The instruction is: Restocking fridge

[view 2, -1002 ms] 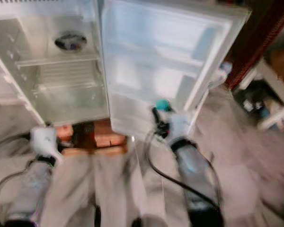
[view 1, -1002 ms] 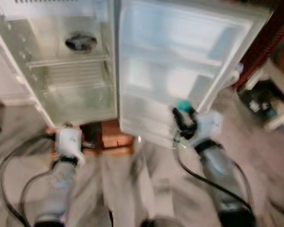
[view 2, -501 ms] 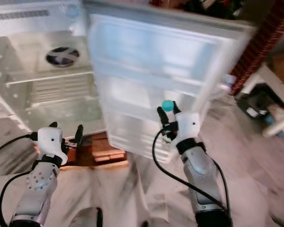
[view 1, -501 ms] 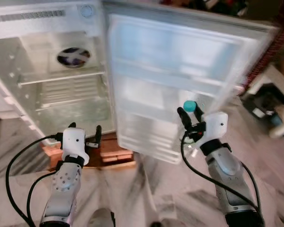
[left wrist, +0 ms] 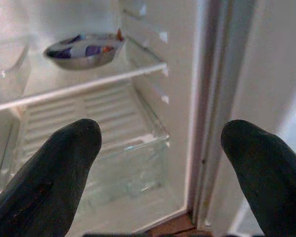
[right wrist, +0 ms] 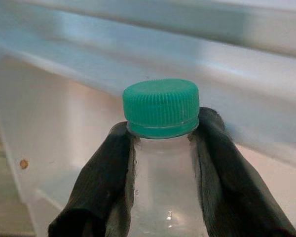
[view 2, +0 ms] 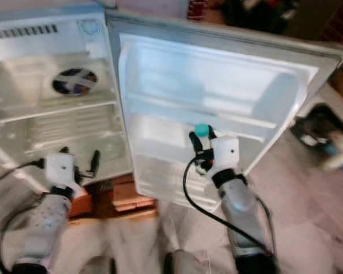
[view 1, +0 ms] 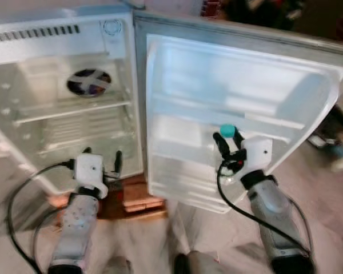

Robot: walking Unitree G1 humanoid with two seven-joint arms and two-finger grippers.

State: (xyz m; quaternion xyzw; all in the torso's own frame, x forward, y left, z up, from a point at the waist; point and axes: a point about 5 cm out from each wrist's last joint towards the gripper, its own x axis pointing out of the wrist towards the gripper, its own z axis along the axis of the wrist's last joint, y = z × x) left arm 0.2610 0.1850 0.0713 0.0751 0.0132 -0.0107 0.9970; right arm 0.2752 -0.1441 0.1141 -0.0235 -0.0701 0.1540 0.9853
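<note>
Open fridge (view 1: 74,85) and its door (view 1: 240,108) now loom nearer than a moment ago, so the right gripper (view 1: 228,149), clamped on the green-capped bottle (right wrist: 163,148), is likely within shelving reach, while the left gripper (view 1: 100,162) stays spread, empty.

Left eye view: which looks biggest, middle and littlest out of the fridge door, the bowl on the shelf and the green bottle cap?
1. Fridge door, easily the biggest.
2. Bowl, sitting further back in the fridge, so it may look smaller than it really is.
3. Green bottle cap, the littlest, held up in the right gripper.
</note>
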